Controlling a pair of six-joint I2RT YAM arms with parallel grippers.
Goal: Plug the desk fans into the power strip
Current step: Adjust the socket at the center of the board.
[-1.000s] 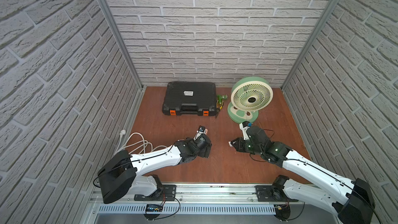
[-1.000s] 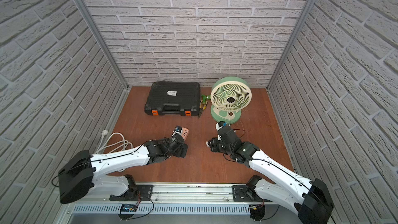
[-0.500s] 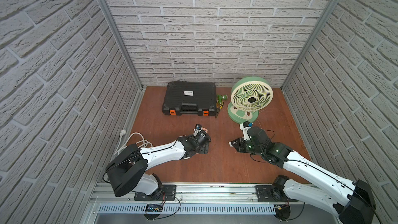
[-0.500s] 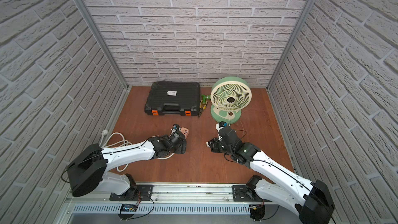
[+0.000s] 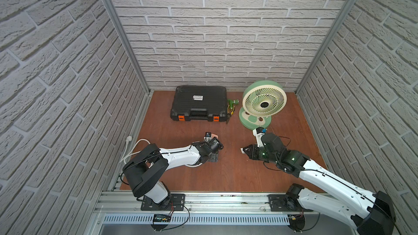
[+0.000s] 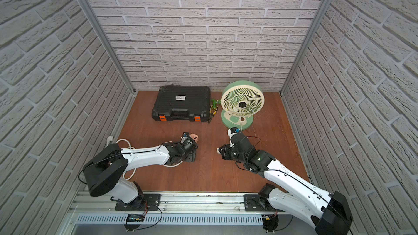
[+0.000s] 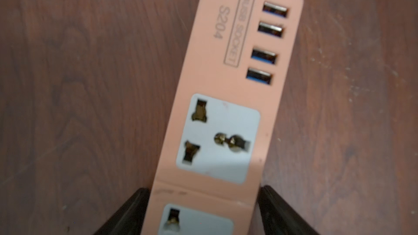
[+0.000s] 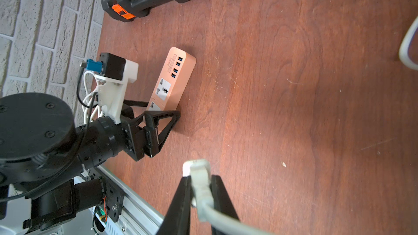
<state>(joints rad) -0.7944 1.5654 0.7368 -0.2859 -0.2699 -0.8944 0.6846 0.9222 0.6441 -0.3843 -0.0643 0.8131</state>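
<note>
— Which step is this?
— Getting ready to plug in, I'd say. The right gripper (image 8: 200,178) is clamped on the neck of the white plug (image 8: 195,166), with the cord (image 8: 226,222) trailing back from it. The left gripper (image 7: 203,190) straddles the power strip (image 7: 226,75), its fingers (image 7: 131,211) right against the two long sides; whether they squeeze it I cannot tell

— Where is the strip?
— Flat on the brown board (image 5: 226,177), sockets up, in front of the black case (image 5: 199,105) and well apart from the fan (image 5: 263,100), which stands at the back. Bare board lies between strip and plug

— And the arms?
— The left arm is stretched low over the board, wrist tipped down over the strip's cable end. The right arm reaches inward, low, its gripper pointing toward the left one

— What does the next move call for?
— The strip pinned so it cannot slide, then the plug carried across and turned so its pins face down over the free socket (image 7: 217,139) next to the USB ports (image 7: 267,44). The pins are hidden here, so their direction needs checking first
</note>
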